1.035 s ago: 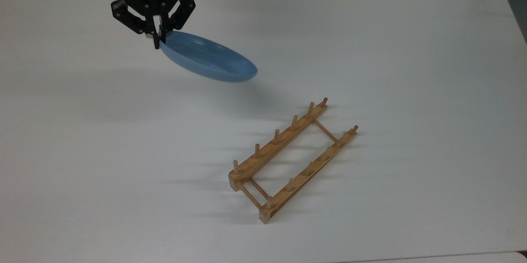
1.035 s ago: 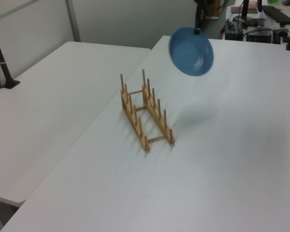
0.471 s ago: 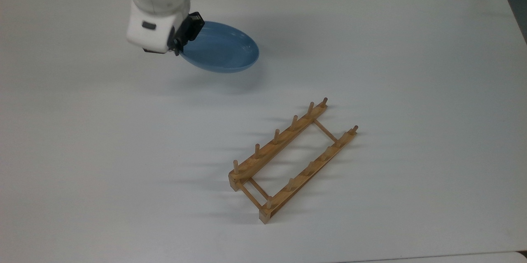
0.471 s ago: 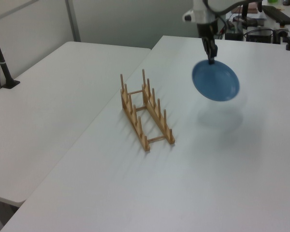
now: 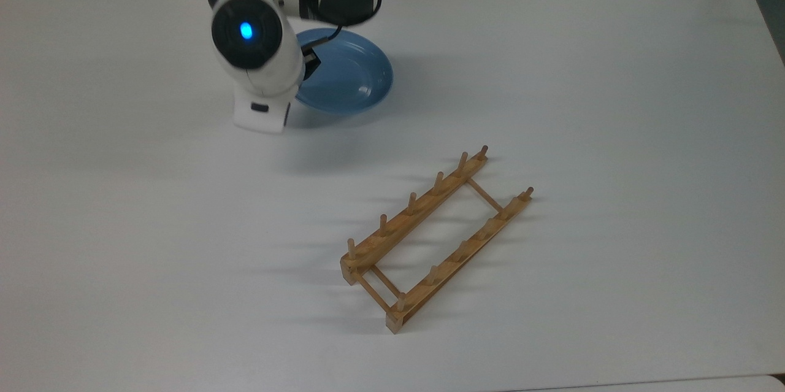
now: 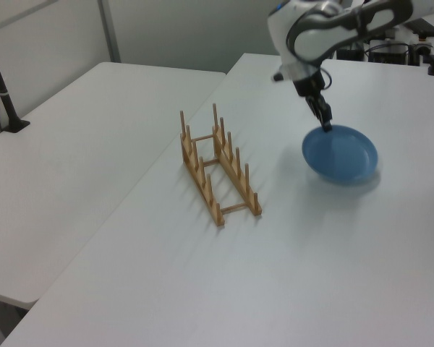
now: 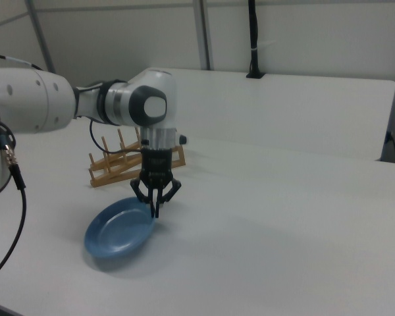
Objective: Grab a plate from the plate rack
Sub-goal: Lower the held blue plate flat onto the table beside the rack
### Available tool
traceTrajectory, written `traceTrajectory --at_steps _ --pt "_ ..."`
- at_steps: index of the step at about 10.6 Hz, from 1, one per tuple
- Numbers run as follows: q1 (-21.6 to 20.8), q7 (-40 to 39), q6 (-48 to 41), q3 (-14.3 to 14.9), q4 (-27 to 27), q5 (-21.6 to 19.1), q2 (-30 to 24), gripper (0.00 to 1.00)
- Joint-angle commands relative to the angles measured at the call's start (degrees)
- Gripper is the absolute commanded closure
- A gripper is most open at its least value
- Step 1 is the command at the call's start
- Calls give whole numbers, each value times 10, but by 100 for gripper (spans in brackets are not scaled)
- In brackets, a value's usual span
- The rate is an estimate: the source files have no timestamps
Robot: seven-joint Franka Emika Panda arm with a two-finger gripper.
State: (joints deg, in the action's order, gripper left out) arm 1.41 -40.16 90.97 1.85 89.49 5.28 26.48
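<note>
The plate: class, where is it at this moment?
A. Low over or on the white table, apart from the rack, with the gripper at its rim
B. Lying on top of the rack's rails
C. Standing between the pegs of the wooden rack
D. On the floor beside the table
A: the plate sits low at the table, gripper pinching its rim, well apart from the plate rack.

Table (image 5: 582, 73): white, matte, wide and flat; soft shadows lie on it.
Second table (image 6: 72, 152): white, set edge to edge along the first table's side, at the left view's left.
Black post (image 6: 1, 87): upright on a clamp foot at the second table's far corner.
Wall panels (image 7: 303, 33): pale grey, behind the tables.
Cluttered desk (image 6: 398, 29): at the left view's top right.
</note>
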Motion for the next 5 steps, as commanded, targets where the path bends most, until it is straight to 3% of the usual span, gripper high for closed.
traceTrajectory --at_steps 1,3,5 --pt "1 -55 -21 2 0 -11 22 97" --pt "0 -52 -21 2 0 -4 36 80" --pt "-1 -47 -23 3 -5 8 35 50"
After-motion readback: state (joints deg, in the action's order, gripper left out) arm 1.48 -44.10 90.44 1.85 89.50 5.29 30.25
